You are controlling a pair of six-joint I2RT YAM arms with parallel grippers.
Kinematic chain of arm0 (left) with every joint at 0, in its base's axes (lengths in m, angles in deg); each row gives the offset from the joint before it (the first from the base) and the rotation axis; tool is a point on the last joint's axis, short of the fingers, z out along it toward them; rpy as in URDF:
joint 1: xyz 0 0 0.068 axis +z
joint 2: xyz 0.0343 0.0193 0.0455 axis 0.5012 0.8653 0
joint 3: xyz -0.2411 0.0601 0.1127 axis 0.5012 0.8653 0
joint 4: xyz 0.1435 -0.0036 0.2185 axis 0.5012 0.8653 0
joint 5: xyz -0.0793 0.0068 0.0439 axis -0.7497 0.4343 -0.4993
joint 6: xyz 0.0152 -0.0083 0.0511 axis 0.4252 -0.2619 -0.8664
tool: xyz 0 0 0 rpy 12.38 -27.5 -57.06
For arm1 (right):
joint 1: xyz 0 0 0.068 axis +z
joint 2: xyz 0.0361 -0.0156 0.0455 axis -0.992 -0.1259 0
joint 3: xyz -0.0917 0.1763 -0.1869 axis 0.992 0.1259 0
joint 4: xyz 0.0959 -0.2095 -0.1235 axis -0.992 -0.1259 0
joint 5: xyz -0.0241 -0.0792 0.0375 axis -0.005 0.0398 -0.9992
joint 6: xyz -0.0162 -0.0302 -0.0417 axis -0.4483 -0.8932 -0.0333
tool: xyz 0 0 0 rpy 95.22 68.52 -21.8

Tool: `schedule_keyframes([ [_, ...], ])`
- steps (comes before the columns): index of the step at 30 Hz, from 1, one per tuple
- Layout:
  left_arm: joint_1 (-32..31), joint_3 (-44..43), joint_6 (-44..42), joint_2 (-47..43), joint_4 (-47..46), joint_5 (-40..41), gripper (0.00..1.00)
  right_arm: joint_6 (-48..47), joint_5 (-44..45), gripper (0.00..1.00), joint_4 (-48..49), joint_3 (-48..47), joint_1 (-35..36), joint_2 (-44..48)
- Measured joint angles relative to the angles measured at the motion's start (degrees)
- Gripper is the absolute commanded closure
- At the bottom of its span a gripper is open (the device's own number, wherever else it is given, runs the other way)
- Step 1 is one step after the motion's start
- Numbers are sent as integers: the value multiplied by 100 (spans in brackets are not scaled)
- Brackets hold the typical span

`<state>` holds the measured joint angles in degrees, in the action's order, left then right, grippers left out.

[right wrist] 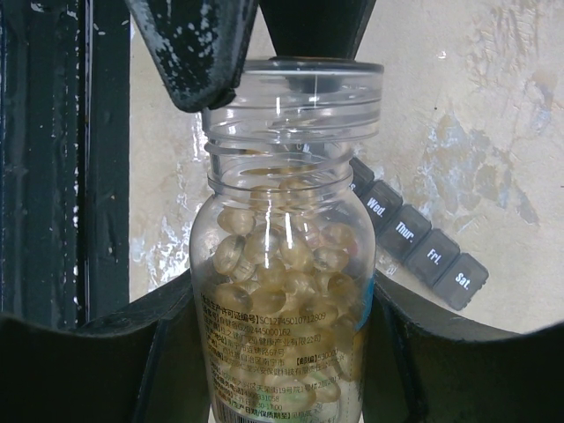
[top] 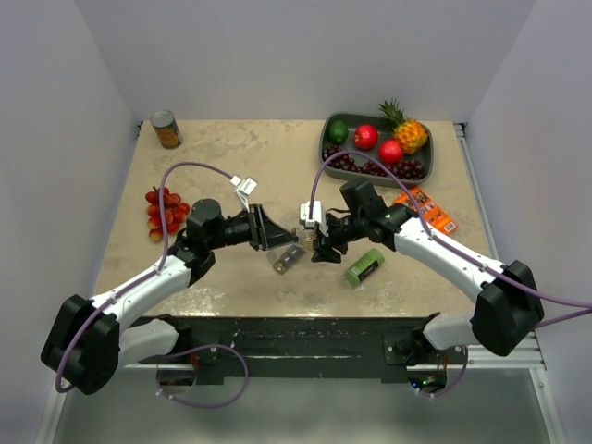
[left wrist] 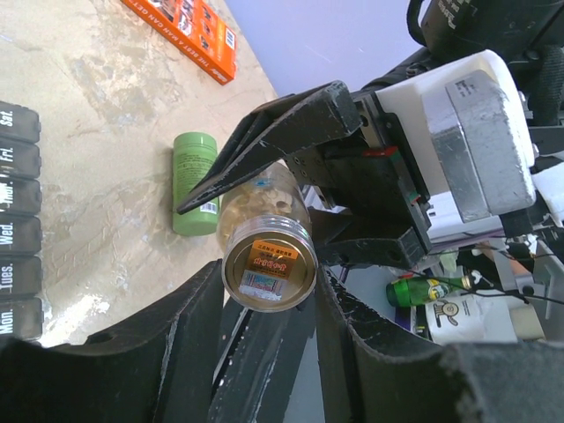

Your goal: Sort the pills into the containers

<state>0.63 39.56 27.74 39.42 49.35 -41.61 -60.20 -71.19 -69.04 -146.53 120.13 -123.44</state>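
1. While the right gripper [right wrist: 278, 300] is clamping the clear pill bottle [right wrist: 282, 352] around its body, jaws narrowed to the bottle's width, the left gripper [left wrist: 269, 282] is pinching the clear cap [right wrist: 295, 97] from the opposite end, one finger on each side of it.
2. The cap is sitting high on the neck with the threads showing beneath it. Whether it is fully free, I cannot tell.
3. The pills [right wrist: 273, 264] are lying inside the bottle, filling most of it.
4. In the top view, the grey weekly pill organizer [top: 289, 260] is lying on the table [top: 231, 157] at 7 o'clock from the bottle, and the lids in view are lying shut.
5. From the right gripper, a green bottle [top: 364, 266] is lying on its side at 4 o'clock, an orange box [top: 425, 209] at 2 o'clock and a fruit tray [top: 323, 148] at 12 o'clock.
6. From the left gripper, cherry tomatoes [top: 165, 211] are sitting at 9 o'clock and a can [top: 166, 129] is standing at 11 o'clock.
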Motion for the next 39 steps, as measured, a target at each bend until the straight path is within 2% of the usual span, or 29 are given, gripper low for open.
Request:
schedule_keyframes([
  [16, -33, 0, 9, 111, -4, -109, 93, 7, -28, 98, 33, 0, 11, 0],
  [30, -107, -7, 15, 208, -177, -140, 95, 208, -400, 98, -39, 0, -105, 0],
  [34, -138, -210, -313, 260, 177, -190, 95, 273, -450, 98, -94, 0, -118, -2],
  [39, -144, -710, -1128, 402, 1023, -407, 95, 289, -535, 98, -125, 2, -155, -2],
])
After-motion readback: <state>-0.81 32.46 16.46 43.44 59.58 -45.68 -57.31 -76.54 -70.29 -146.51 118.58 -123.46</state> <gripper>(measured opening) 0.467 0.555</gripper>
